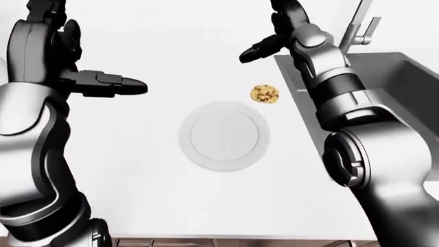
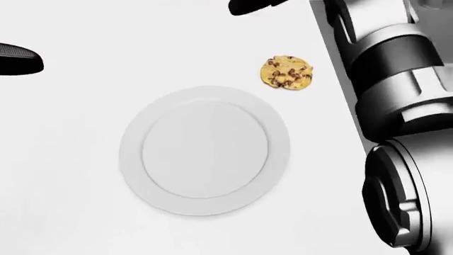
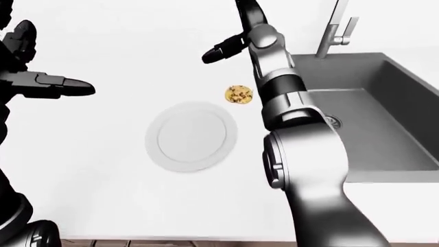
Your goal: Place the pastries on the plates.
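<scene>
A chocolate-chip cookie (image 2: pixel 287 73) lies on the white counter just beyond the upper right rim of an empty white plate (image 2: pixel 205 151). My right hand (image 1: pixel 264 43) hovers above and slightly left of the cookie, fingers spread and holding nothing. Off to the left of the plate, my left hand (image 1: pixel 117 85) reaches out level with its fingers extended, also empty. In the head view only the dark tip of the left fingers (image 2: pixel 17 57) shows at the left edge.
A grey sink (image 3: pixel 370 113) with a faucet (image 3: pixel 336 28) sits at the right of the counter, its edge close to the cookie. My right arm (image 2: pixel 396 101) fills the right side of the head view. The counter's near edge runs along the bottom of the eye views.
</scene>
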